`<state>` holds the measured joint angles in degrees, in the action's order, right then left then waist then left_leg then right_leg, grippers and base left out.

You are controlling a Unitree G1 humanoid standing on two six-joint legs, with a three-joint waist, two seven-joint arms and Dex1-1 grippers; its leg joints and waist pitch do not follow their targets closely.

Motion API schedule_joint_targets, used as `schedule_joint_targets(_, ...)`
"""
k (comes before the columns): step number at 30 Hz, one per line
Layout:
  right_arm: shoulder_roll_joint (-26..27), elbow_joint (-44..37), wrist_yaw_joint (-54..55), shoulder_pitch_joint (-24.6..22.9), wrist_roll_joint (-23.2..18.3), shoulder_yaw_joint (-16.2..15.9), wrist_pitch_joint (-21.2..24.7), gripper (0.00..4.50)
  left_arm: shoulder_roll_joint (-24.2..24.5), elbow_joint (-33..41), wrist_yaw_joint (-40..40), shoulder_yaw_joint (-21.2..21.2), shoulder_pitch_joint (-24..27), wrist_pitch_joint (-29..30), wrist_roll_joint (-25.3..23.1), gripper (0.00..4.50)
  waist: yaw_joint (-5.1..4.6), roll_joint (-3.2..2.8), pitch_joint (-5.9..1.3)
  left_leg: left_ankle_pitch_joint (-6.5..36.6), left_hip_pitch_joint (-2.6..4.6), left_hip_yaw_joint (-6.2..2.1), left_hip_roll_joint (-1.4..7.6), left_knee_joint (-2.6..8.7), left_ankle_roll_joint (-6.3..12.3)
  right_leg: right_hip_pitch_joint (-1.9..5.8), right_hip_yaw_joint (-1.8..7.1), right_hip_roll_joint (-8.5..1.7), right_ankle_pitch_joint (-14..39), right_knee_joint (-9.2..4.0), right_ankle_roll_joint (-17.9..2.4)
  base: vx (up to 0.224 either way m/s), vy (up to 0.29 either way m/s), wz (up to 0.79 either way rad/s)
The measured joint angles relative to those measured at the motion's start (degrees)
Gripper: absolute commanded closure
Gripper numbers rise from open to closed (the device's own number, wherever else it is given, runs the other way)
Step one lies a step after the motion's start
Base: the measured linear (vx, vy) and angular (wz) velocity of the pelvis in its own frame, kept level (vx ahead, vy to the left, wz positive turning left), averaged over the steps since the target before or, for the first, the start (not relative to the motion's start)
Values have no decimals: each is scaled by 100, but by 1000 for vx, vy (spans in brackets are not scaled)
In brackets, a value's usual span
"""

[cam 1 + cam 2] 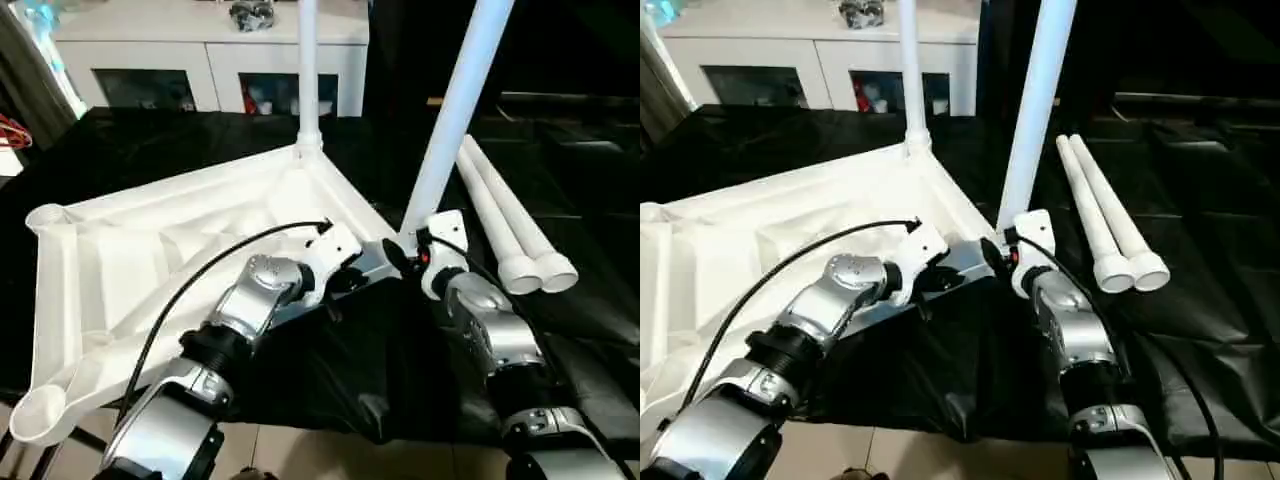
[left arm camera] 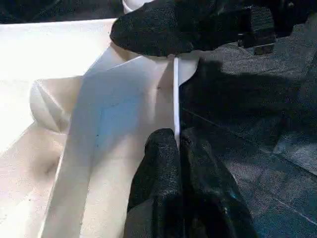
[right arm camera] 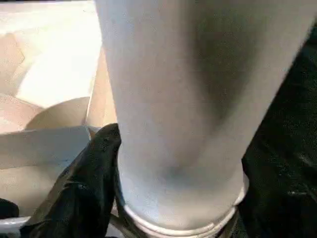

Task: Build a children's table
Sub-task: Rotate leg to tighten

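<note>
The children's table top [image 1: 150,250] lies upside down on black cloth, its ribbed underside facing up. One white leg [image 1: 307,70] stands upright in the far corner socket. A second leg [image 1: 455,110] leans over the near right corner, and my right gripper [image 1: 408,248] is shut on its lower end; one black finger [image 3: 91,173] presses its side. My left gripper [image 2: 177,141] is shut on the thin rim of the table top [image 2: 124,114] just beside that corner. Two loose legs [image 1: 505,225] lie side by side on the cloth to the right.
A white cabinet [image 1: 210,55] with glass doors stands behind the work. The black cloth [image 1: 370,370] hangs over the near edge, with tiled floor below it. An open corner socket [image 1: 35,410] juts out at the near left.
</note>
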<state>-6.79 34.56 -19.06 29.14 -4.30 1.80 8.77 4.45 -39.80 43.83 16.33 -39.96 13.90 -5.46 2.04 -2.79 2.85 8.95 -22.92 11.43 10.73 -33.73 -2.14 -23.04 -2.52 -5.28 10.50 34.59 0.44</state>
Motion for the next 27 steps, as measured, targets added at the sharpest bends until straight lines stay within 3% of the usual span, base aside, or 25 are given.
schedule_joint_targets(3,-12,-20,-190,-2,-39,-19,2,63,102,40,183,-5,16,-30,9,450,-6,0,0,0,-1,0,1,4,0,-2,-2,0,-1,-1,0,0,0,0)
schedule_joint_targets(6,-153,-86,-579,-37,-27,-191,-13,63,245,154,399,-1,90,-96,40,450,-28,0,0,0,-1,-1,4,7,0,-7,-7,1,-4,0,-1,0,0,0)
schedule_joint_targets(17,-1334,-1086,-3134,-666,-281,-848,0,63,1001,652,2009,193,387,-362,351,450,100,0,1,5,-11,4,8,11,9,-6,-12,1,-2,-22,3,0,0,0)
schedule_joint_targets(18,-1376,-1129,-3245,-676,-290,-860,44,89,1034,665,2071,211,387,-368,351,450,105,0,1,5,-10,5,8,10,9,-6,-11,1,-3,-21,2,0,0,0)
schedule_joint_targets(20,-1624,-1394,-3651,-775,-372,-972,185,89,1147,756,2360,280,406,-371,363,450,139,-1,1,5,-9,5,8,11,9,-3,-11,1,-2,-21,2,0,0,0)
schedule_joint_targets(23,-1742,-1542,-3914,-846,-460,-1019,295,130,1221,781,2586,300,427,-370,393,450,156,-1,1,5,-8,5,8,11,8,-2,-11,1,-2,-21,2,0,0,0)
schedule_joint_targets(27,-1831,-1707,-4156,-908,-508,-1098,357,152,1361,931,2851,370,458,-301,415,450,156,-1,1,5,-8,5,8,10,8,-2,-10,1,-2,-20,2,0,0,0)
